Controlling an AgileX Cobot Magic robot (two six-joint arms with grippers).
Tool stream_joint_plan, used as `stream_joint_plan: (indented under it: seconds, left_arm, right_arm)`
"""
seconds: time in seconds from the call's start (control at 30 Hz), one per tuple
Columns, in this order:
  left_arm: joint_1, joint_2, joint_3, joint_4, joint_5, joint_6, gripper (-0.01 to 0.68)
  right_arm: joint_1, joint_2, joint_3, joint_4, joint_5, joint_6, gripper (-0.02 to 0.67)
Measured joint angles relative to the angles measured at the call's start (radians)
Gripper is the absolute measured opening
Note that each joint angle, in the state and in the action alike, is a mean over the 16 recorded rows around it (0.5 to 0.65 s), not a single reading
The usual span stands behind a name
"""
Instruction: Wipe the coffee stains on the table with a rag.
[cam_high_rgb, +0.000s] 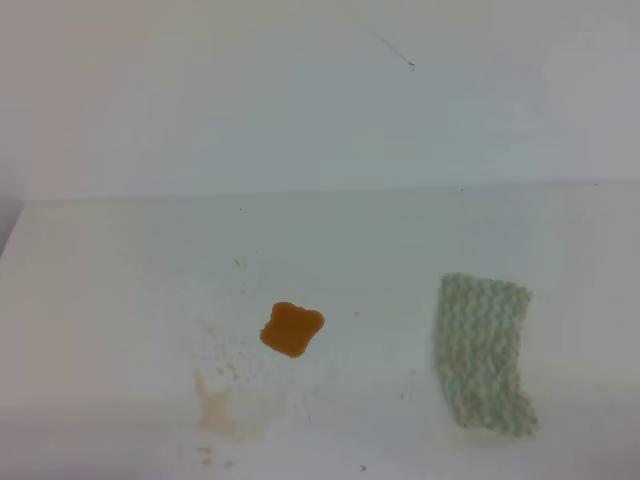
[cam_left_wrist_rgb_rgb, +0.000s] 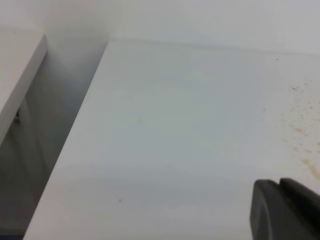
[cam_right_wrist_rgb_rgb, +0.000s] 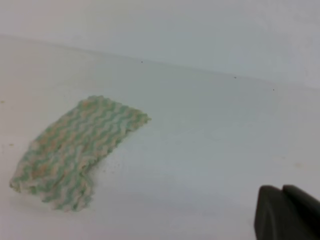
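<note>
White bench (cam_high_rgb: 120, 260) fills the high view, with a pale wall behind it. We see the coffee stains (cam_high_rgb: 291, 329) as an orange-brown blob just left of centre, with faint tan smudges and specks trailing toward 7 o'clock from it. The rag (cam_high_rgb: 483, 354) lies flat and untouched, well apart from the blob at its 3 o'clock, its long axis running roughly 12 to 6.

In the right wrist view the rag sits toward 9 o'clock from the right tool (cam_right_wrist_rgb_rgb: 287, 212), whose dark tips show together at the lower right corner, holding nothing. The left tool (cam_left_wrist_rgb_rgb: 285, 210) shows only a dark corner over bare bench, specks at its 1 o'clock; we cannot tell its state.

We judge the right arm nearer the rag, so the pickup falls to it.
</note>
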Motion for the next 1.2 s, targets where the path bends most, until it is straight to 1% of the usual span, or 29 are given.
stream_joint_plan:
  seconds: [1.2]
  left_arm:
    - [0.000, 0.000, 0.000, 0.000, 0.002, 0.000, -0.002]
  right_arm:
    - [0.000, 0.002, -0.002, 0.000, -0.004, 0.000, -0.003]
